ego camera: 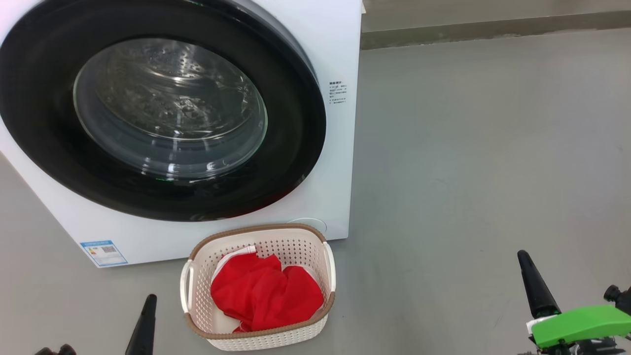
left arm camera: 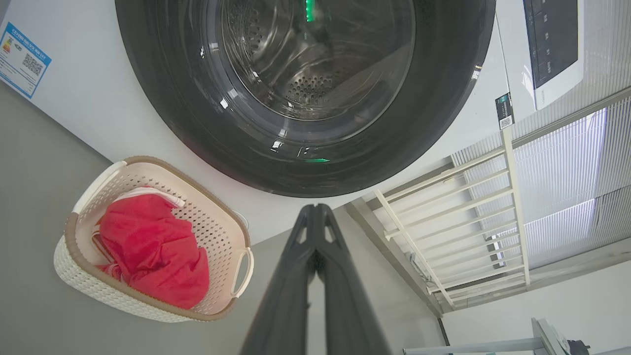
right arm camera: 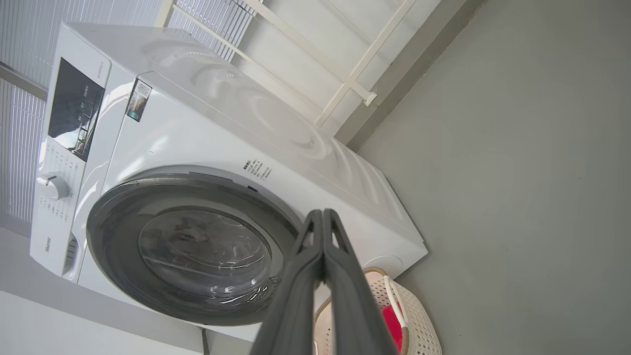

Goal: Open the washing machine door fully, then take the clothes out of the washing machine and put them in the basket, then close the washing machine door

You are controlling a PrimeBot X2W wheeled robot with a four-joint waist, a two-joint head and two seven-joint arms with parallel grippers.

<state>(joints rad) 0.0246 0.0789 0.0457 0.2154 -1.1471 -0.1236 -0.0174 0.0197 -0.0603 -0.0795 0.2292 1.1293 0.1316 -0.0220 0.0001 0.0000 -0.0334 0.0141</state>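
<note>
The washing machine (ego camera: 340, 59) (right arm camera: 207, 128) stands white at the upper left, and its round black-framed door (ego camera: 162, 108) (left arm camera: 305, 93) (right arm camera: 192, 246) lies flat against the front. Through the glass I see bare perforated steel. Just in front sits the cream basket (ego camera: 194, 296) (left arm camera: 84, 281) (right arm camera: 419, 325), holding the red clothes (ego camera: 266, 293) (left arm camera: 148, 246) (right arm camera: 392, 320) with some white cloth. My left gripper (ego camera: 149, 300) (left arm camera: 315, 212) is shut, empty, left of the basket. My right gripper (ego camera: 522, 255) (right arm camera: 321, 217) is shut, empty, far to the right.
Grey floor (ego camera: 493, 148) spreads wide to the right of the machine. A low wall base (ego camera: 493, 29) runs along the back. A white railing (left arm camera: 468, 222) and ribbed panels stand beside the machine. A blue label (ego camera: 103, 252) marks the machine's lower front.
</note>
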